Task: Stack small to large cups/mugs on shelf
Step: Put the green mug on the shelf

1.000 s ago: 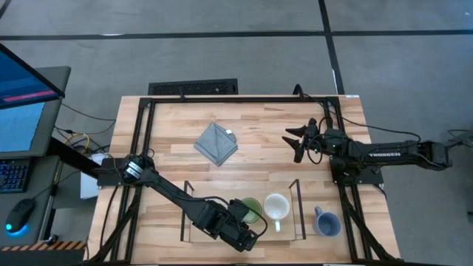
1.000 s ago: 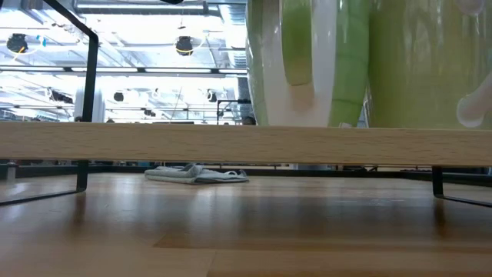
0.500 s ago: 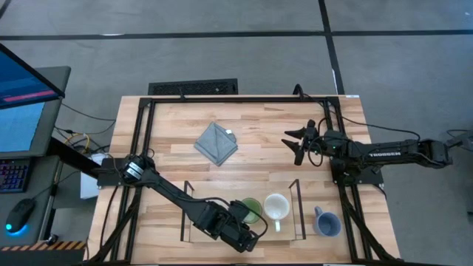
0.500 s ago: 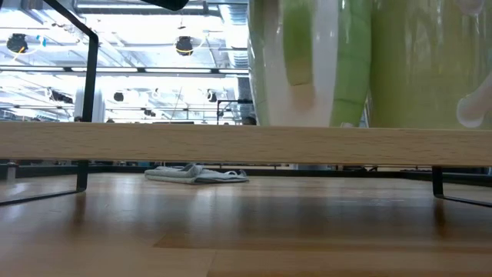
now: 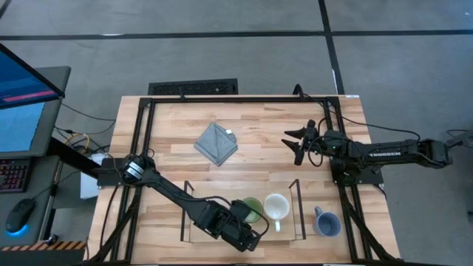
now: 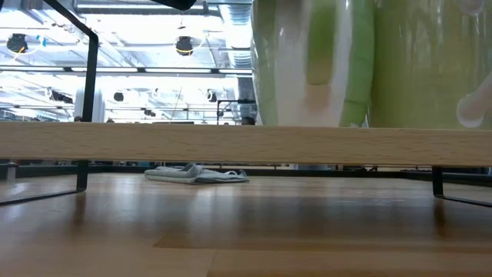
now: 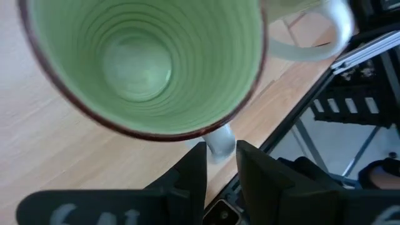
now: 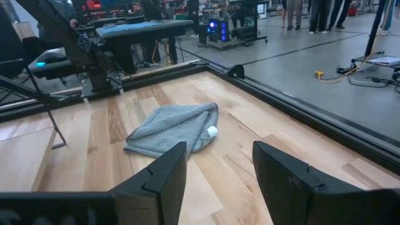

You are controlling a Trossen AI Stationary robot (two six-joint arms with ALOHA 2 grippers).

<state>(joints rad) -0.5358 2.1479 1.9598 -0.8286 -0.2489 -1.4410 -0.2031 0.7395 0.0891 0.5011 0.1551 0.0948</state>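
White lettering runs along the forearm of the right arm (image 5: 384, 154) in the high view and seems to read "TROSSEN", though it is small and hard to make out. Nothing else carries lettering that can be read.

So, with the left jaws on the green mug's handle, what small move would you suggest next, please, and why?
Probably open the left gripper and back away: the green mug appears to stand on the shelf beside the cream-white mug, while the blue-grey mug is on the table off its end.
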